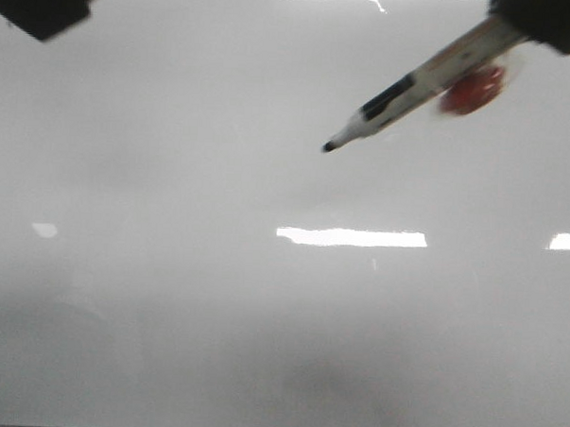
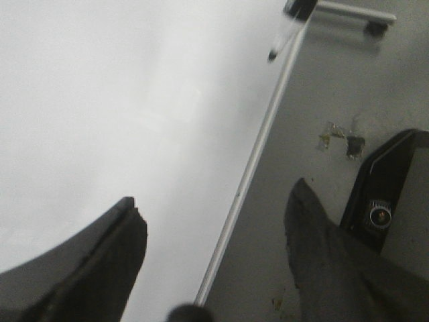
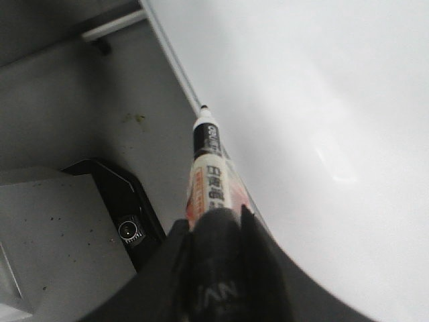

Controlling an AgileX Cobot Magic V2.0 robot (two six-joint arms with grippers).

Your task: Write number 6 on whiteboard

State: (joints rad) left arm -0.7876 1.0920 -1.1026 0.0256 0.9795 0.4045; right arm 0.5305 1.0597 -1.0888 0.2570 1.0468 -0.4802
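The whiteboard (image 1: pixel 215 296) is glossy grey-white and fills the front view; it also shows in the left wrist view (image 2: pixel 100 100) and the right wrist view (image 3: pixel 322 100). No number 6 shows on it. My right gripper (image 3: pixel 218 221) is shut on a marker (image 1: pixel 418 87), a white pen with a black band and a black tip pointing down-left at the upper right; I cannot tell whether the tip touches the board. The marker also shows in the right wrist view (image 3: pixel 209 164). My left gripper (image 2: pixel 214 204) is open and empty over the board's metal edge (image 2: pixel 251 168).
A red blurred object (image 1: pixel 472 89) lies just behind the marker. Bright light glares (image 1: pixel 350 237) sit on the board. Beside the board is a grey tabletop (image 3: pixel 53 134) with a black camera mount (image 3: pixel 127 208) and a metal bar (image 2: pixel 355 12).
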